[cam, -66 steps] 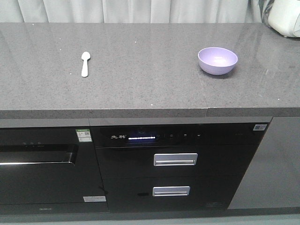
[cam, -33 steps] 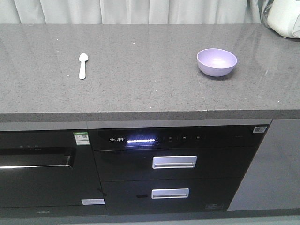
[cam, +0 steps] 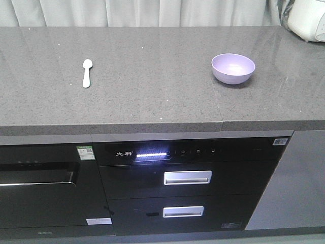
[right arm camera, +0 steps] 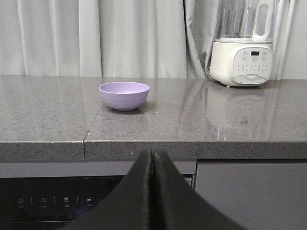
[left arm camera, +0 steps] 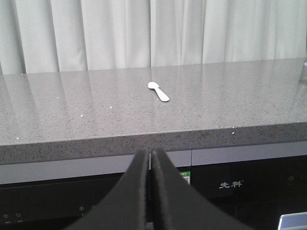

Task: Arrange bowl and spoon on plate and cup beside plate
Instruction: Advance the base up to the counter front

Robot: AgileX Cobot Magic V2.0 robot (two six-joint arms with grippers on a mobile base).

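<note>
Grey curtains (cam: 152, 12) hang behind a speckled grey stone bench (cam: 152, 101), and so far only half the task stuff shows up. The spoon (cam: 86, 72) lies flat toward the left end, well back from the front edge. The bowl (cam: 233, 68) sits upright toward the right end, with a white blender (right arm camera: 242, 48) near the back right corner. No plate or cup in any view, so nowhere to put things yet. The left tool (left arm camera: 151, 153) and right tool (right arm camera: 152, 152) are both pressed together, empty, low in front of the front edge. My worries: clipping that edge on the way up, the spoon skating on the slick stone, and the smooth bowl tipping. The oven panel (cam: 152, 153) reads 先科, I think, and the green sticker (cam: 84, 150) is too small to read.
</note>
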